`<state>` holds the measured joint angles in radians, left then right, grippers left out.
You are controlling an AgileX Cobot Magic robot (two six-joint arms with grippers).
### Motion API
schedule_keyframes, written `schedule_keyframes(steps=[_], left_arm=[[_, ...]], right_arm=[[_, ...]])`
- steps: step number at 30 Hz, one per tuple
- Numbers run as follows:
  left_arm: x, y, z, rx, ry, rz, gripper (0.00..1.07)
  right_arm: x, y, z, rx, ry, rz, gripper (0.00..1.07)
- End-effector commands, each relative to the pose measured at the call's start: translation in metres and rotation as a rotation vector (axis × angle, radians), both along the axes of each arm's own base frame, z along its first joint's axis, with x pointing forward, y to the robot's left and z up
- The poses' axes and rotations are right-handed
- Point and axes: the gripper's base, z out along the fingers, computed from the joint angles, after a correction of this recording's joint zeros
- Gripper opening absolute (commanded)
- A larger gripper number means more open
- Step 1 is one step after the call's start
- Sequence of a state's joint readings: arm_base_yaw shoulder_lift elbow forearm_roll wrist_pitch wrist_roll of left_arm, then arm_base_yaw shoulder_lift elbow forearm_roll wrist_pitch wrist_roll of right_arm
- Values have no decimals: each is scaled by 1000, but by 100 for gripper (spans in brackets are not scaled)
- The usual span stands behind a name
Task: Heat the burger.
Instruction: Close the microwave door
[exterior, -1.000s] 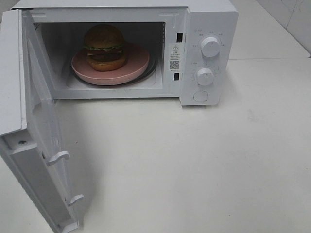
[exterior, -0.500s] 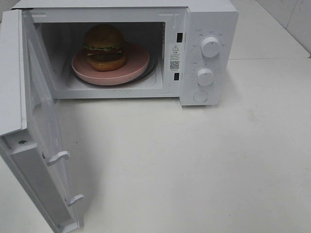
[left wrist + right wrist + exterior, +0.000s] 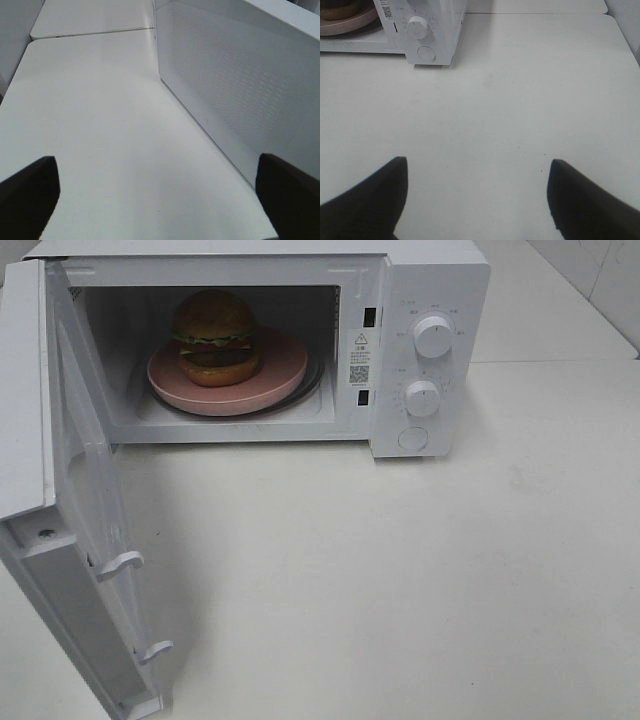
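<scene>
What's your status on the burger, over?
Left gripper open, empty; right gripper open, empty. Burger on pink plate inside microwave. Door wide open, not yet shut.

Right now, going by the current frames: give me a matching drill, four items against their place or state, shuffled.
Items
1. burger
2. microwave door
3. right gripper
4. upper dial

Place or state
A. on the front of the microwave, right of the cavity
B. jaws apart, holding nothing, over the table
C. on the pink plate inside the cavity
D. swung wide out on the left side

Pairs: 1-C, 2-D, 3-B, 4-A
</scene>
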<state>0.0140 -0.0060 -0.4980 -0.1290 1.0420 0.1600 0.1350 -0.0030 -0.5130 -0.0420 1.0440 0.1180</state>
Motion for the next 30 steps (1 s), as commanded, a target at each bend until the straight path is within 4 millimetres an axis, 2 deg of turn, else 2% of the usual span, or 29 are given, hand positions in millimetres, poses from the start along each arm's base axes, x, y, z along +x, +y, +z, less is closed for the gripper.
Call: schedule_keyframes(steps=[1, 30], left_arm=[[-3, 0, -1, -10, -20, -3, 102], [-3, 0, -1, -11, -20, -4, 102]], right_arm=[[-4, -1, 0, -8, -35, -3, 75], [-4, -1, 0, -8, -35, -3, 74]])
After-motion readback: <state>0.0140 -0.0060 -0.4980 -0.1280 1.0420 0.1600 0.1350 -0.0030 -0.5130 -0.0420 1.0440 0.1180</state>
